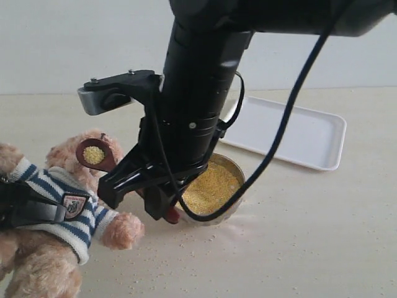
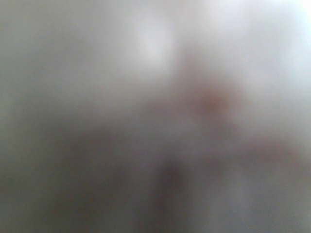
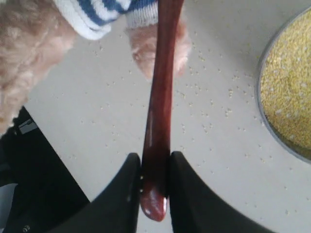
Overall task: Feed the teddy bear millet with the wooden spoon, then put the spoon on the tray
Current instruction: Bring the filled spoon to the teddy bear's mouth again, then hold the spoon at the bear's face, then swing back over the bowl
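Grains of millet lie heaped in the round end of the wooden spoon, which is held up at the face of the teddy bear; whether it touches the fur cannot be told. The spoon's slim handle runs back over the bear's paw into the right gripper. Its two black jaws are pressed against the handle from both sides, and the handle's tip pokes out behind them. The right arm comes in from the top of the exterior view and slopes down to the left. It hangs over the metal bowl, with the gripper high above the table to the left of the bowl.

The left gripper seems to be the black part lying across the bear's chest. Its wrist view is only blur, so how its jaws stand cannot be told.

One spoon, one bear, one bowl of millet and one tray are in view. The tray lies behind and to the right of the bowl, just beside it and well apart from the bear. Stray grains dot the table, which is open in front of and right of the bowl.
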{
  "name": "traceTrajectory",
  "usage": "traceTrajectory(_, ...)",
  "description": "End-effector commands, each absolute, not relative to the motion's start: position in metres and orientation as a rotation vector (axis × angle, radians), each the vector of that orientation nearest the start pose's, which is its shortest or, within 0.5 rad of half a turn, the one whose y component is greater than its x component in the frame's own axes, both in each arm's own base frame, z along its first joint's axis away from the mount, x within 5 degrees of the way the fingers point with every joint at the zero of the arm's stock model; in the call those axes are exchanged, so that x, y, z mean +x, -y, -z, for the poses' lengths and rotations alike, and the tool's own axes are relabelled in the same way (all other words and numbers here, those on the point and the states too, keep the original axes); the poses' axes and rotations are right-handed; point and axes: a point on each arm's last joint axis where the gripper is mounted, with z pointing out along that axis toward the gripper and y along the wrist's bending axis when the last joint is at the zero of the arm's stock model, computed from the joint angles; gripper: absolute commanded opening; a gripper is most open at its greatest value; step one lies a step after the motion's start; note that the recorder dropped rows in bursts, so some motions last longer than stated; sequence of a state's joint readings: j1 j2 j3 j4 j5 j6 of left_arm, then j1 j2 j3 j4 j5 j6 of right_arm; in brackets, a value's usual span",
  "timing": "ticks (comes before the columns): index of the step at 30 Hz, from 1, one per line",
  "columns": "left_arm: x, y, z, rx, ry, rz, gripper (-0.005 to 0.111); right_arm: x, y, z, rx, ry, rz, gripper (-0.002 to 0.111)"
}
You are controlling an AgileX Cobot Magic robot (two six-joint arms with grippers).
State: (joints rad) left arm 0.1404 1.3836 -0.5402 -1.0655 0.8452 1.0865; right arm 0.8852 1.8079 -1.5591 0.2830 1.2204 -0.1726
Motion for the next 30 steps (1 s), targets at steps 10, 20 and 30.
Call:
traceTrajectory(10, 0.211, 0.031, -0.187, 0.239, -2.566, 0.896, 0.006, 0.233, -0.323, -0.280, -1.423, -2.623, -0.360, 0.009)
traceTrajectory(20, 0.211, 0.031, -0.187, 0.239, -2.566, 0.896, 0.006, 0.232, -0.325, -0.273, -1.499, -2.532, -0.081, 0.009)
traceTrajectory(30, 0.211, 0.031, -0.187, 0.239, -2.566, 0.896, 0.006, 0.218, -0.348, -0.249, -1.611, -2.387, 0.247, 0.009)
